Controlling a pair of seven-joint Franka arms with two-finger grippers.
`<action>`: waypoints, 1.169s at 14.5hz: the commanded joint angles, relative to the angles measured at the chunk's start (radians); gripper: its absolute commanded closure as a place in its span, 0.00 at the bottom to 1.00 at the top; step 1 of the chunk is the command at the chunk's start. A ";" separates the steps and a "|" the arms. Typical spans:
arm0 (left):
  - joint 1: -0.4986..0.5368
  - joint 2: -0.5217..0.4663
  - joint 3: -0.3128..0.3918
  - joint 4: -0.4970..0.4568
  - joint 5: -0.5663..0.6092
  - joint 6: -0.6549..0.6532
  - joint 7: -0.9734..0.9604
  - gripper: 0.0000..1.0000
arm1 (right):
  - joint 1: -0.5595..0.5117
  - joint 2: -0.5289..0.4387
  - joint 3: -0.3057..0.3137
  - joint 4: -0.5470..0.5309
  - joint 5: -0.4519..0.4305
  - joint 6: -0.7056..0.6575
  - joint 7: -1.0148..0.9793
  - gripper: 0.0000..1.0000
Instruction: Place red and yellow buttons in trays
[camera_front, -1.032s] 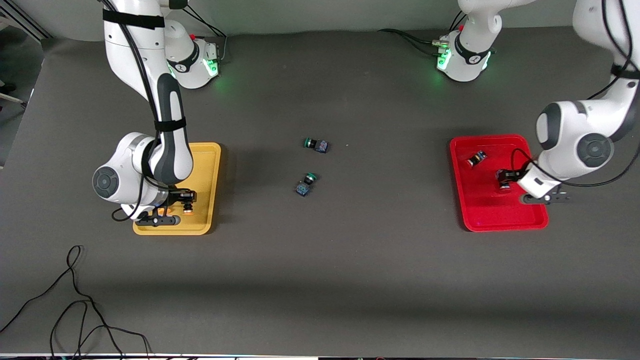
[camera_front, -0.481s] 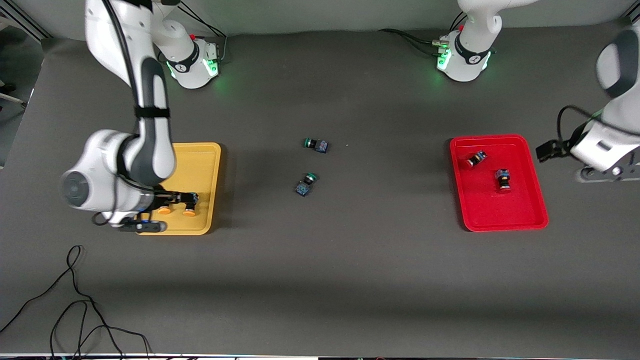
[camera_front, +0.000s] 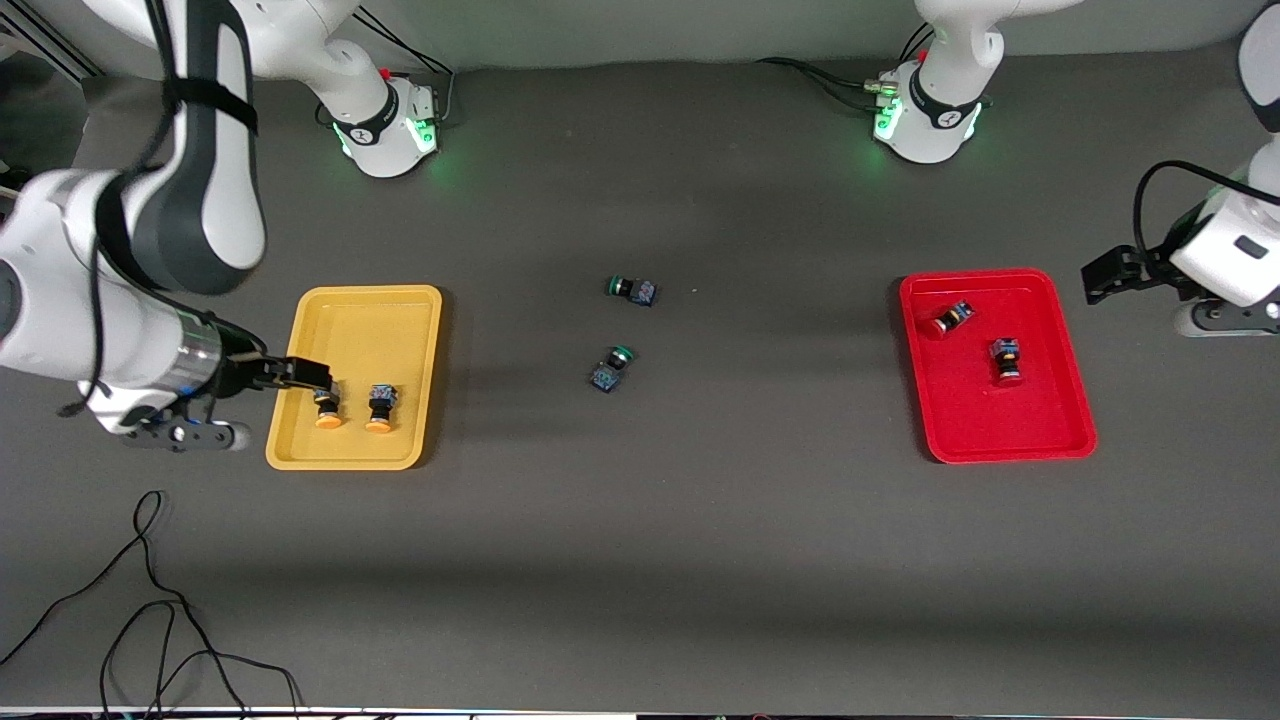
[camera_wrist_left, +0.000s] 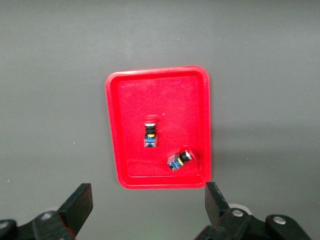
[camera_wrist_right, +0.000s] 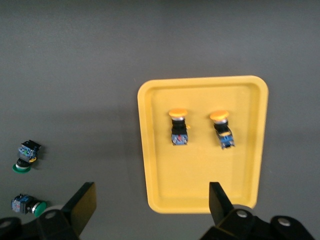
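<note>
- Over the table's right-arm end, the right gripper (camera_wrist_right: 147, 212) hangs spread wide, empty; two yellow buttons (camera_front: 328, 406) lie in the yellow tray (camera_front: 352, 450).
- Left gripper (camera_wrist_left: 148, 207) likewise, at the left-arm edge; two red buttons (camera_front: 1006, 360) lie in the red tray (camera_front: 1010, 440).

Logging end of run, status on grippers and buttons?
Left gripper open, up past the red tray. Right gripper open, up off the yellow tray. Two red buttons in red tray, two yellow buttons in yellow. Nothing blocking.

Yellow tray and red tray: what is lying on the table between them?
Between the yellow tray and the red tray, the front view shows two green-capped buttons; otherwise bare table.
</note>
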 joint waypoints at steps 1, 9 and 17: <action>-0.062 0.004 0.063 0.029 -0.009 -0.032 -0.008 0.00 | 0.014 -0.079 0.000 0.014 -0.073 -0.048 0.071 0.00; -0.067 -0.039 0.063 0.063 -0.007 -0.118 -0.008 0.00 | -0.442 -0.274 0.458 0.006 -0.264 -0.039 0.135 0.00; -0.070 -0.038 0.063 0.064 -0.007 -0.146 -0.003 0.00 | -0.930 -0.323 0.882 -0.018 -0.283 -0.026 0.128 0.00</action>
